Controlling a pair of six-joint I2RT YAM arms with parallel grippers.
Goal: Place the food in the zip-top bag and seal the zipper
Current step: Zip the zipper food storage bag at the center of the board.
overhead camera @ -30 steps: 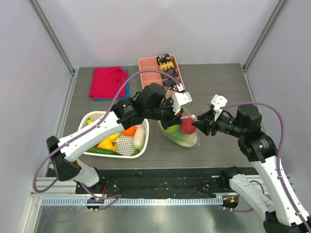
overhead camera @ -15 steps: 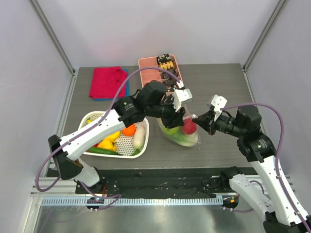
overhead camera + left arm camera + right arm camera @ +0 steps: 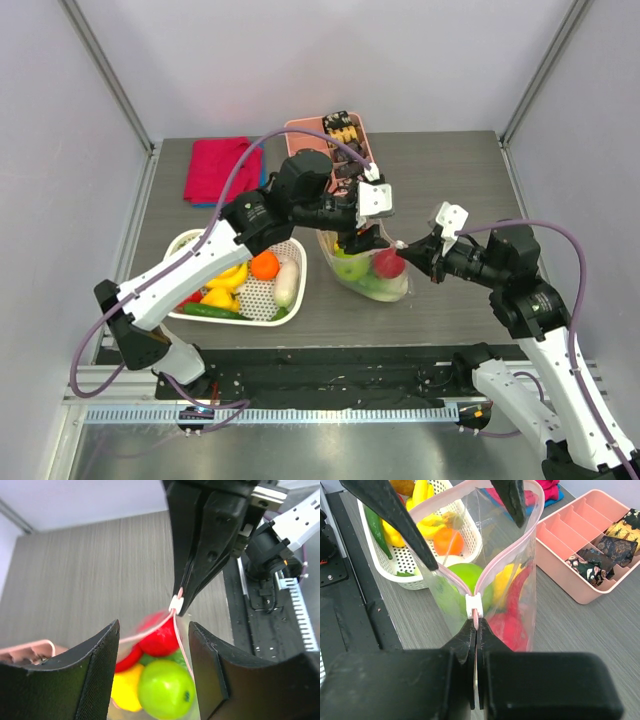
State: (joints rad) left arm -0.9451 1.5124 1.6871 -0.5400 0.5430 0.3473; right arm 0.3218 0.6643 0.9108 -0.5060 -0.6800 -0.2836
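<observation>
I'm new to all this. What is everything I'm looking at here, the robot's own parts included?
table: one, grey, under everything.
bag: one, clear with a pink zipper, standing mid-table.
food in the bag: green apple, red fruit, a yellow piece.
basket: one, white, left of the bag.
food in the basket: orange, yellow pieces, a green pod.
tray: one, pink, back of the table, holding dark and yellow snacks.
cloths: red cloth on blue cloth, back left.
left claw: black, open over the bag's mouth.
right claw: black, shut on the zipper's end.
</observation>
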